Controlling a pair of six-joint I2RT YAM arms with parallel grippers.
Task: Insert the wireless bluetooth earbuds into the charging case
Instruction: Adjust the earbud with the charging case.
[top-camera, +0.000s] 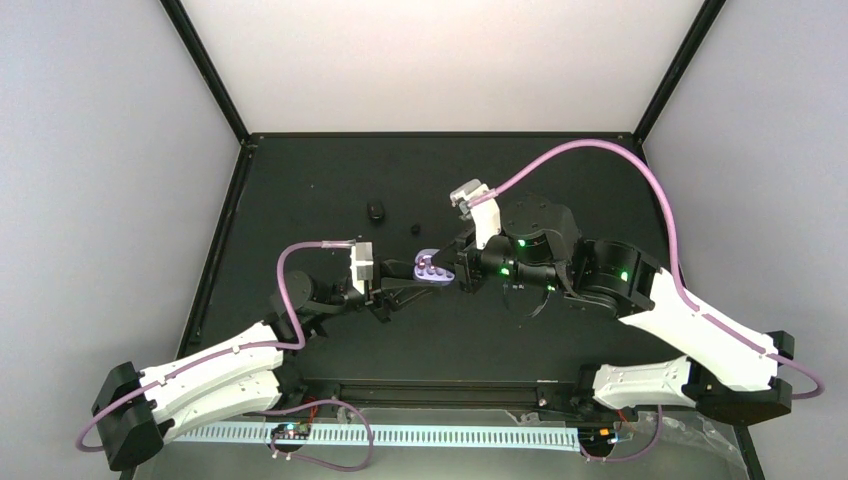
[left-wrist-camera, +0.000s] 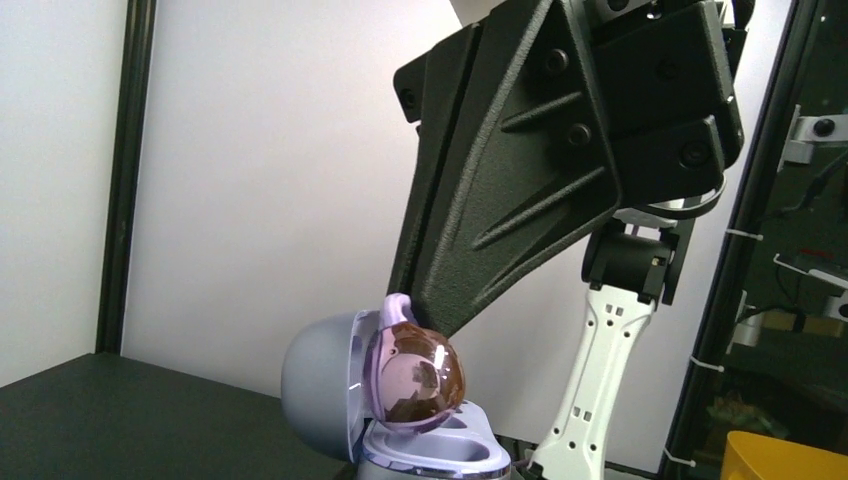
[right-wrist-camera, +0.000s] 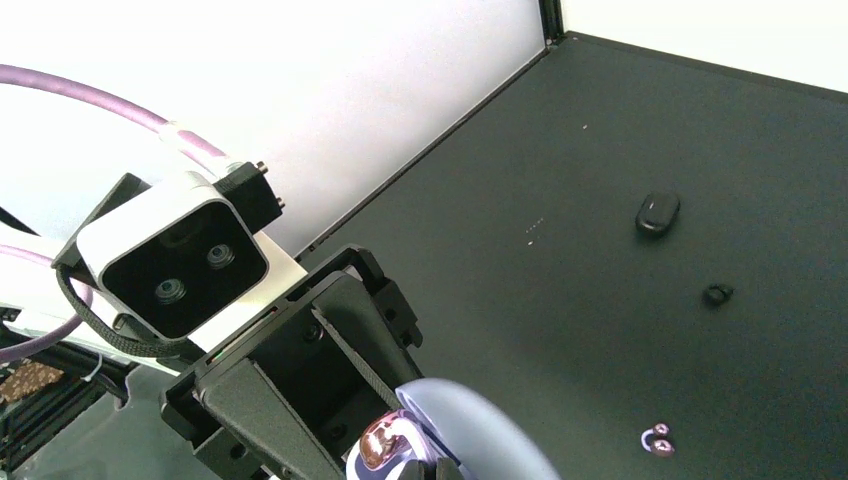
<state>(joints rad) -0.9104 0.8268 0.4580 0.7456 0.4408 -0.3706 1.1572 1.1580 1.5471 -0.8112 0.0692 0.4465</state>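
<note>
Inside my left gripper (top-camera: 410, 280) the open charging case (top-camera: 432, 266) sits pinched; my right gripper (top-camera: 463, 272) holds a purple earbud at its lid. Well beyond lie a black earbud (right-wrist-camera: 716, 294) and a purple-and-white earbud (right-wrist-camera: 655, 438).

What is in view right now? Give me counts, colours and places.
charging case: one, lilac, lid open, mid-table, in the left gripper
black case: one, black, closed, on the table beyond the left arm
black earbud: one, black, on the table right of the black case
purple-and-white earbud: one, on the table, seen only from the right wrist
table: one, black
left gripper: one, black, shut on the charging case
right gripper: one, black, shut on a purple earbud, tip at the open lid
</note>
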